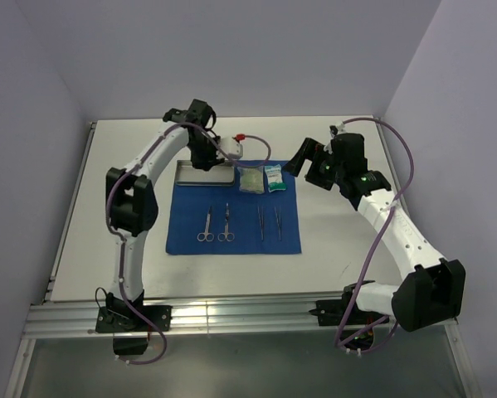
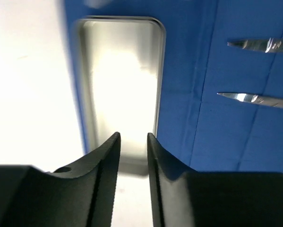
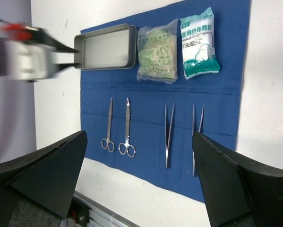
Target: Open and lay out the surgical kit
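1. Hovering at the left end of the tray (image 2: 124, 71), the left claw (image 2: 133, 137) stands slightly parted, with nothing visibly held.
2. The tray lies far-left on the cloth (image 2: 188, 118), its long axis left-right.
3. Well right, the right claw (image 3: 139, 137) gapes empty.

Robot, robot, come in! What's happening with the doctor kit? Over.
Left pincer part open over the steel tray, gripping nothing. Right pincer wide open, empty. Scissors, tweezers, packets laid out on blue cloth. Nothing in the way.
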Action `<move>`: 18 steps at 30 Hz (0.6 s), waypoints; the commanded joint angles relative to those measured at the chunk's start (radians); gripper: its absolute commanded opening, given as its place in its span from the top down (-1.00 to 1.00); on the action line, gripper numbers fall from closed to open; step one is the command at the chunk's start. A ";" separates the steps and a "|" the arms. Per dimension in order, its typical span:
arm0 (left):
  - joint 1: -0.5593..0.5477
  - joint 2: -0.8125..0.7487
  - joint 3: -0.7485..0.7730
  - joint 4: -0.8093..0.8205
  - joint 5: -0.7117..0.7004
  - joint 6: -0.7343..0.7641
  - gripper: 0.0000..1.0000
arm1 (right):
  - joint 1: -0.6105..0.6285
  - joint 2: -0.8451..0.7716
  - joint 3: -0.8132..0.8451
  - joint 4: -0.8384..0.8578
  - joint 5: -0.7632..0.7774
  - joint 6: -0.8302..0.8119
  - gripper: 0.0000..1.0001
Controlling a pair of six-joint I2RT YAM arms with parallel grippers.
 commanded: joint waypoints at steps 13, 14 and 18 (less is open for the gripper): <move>0.010 -0.702 -0.510 0.513 -0.217 -0.933 -0.99 | -0.007 -0.025 0.103 -0.196 0.092 -0.201 -0.99; 0.018 -0.731 -0.573 0.545 -0.254 -0.974 -0.99 | -0.009 -0.045 0.096 -0.205 0.121 -0.204 -0.99; 0.132 -0.842 -0.678 0.619 -0.365 -1.267 -0.99 | -0.009 -0.120 0.046 -0.240 0.170 -0.212 -0.99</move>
